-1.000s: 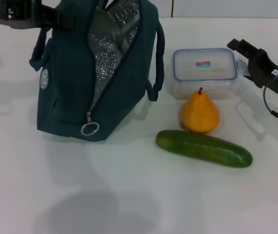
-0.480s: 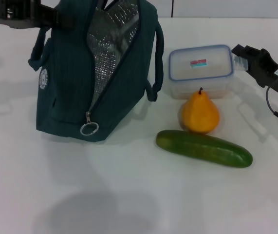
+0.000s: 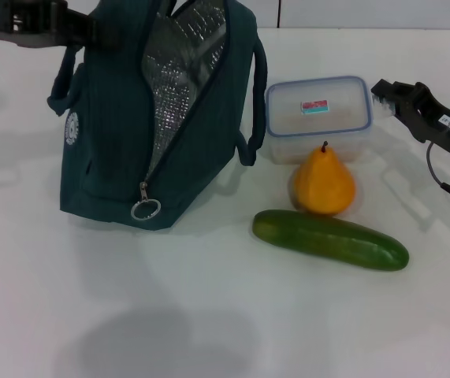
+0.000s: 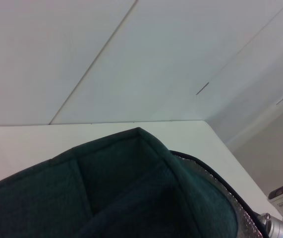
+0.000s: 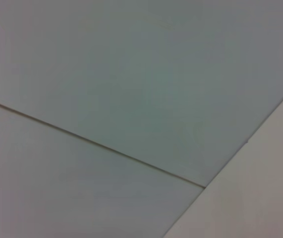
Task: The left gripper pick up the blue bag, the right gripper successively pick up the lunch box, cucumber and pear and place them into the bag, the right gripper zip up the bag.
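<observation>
The blue bag stands upright at the left of the head view, unzipped, its silver lining showing and the ring pull low on its front. My left gripper holds it at the top; the left wrist view shows the bag's teal rim. The lunch box rests slightly tilted just right of the bag, with my right gripper closing on its right edge. Closer to me, the pear stands upright and the cucumber lies across in front of it.
Everything rests on a white table. A bag handle hangs between the bag and the lunch box. The right wrist view shows only pale flat surfaces.
The lunch box has moved left toward the bag and tilted, pushed by the right gripper. The bag, pear and cucumber have stayed put.
</observation>
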Available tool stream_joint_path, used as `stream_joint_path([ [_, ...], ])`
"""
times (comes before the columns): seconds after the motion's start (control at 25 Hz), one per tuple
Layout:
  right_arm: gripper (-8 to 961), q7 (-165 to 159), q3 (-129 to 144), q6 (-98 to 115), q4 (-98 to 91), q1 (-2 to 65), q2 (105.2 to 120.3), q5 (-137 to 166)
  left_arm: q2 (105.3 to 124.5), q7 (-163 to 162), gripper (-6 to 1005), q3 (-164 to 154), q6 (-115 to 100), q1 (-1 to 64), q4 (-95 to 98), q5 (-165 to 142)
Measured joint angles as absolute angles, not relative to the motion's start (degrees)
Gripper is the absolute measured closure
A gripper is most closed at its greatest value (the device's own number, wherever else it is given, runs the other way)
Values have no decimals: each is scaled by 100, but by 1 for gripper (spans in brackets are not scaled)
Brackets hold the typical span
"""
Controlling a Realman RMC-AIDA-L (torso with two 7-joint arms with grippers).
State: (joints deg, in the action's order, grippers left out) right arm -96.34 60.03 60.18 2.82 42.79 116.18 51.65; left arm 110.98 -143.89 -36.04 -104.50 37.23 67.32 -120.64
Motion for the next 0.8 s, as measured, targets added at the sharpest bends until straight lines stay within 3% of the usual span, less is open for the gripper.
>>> stream_joint_path([
  [0.8, 836, -9403, 5940, 7022, -18, 3657, 11618, 4782, 11151, -14327, 958, -3691, -10431, 3739, 6535, -12076],
])
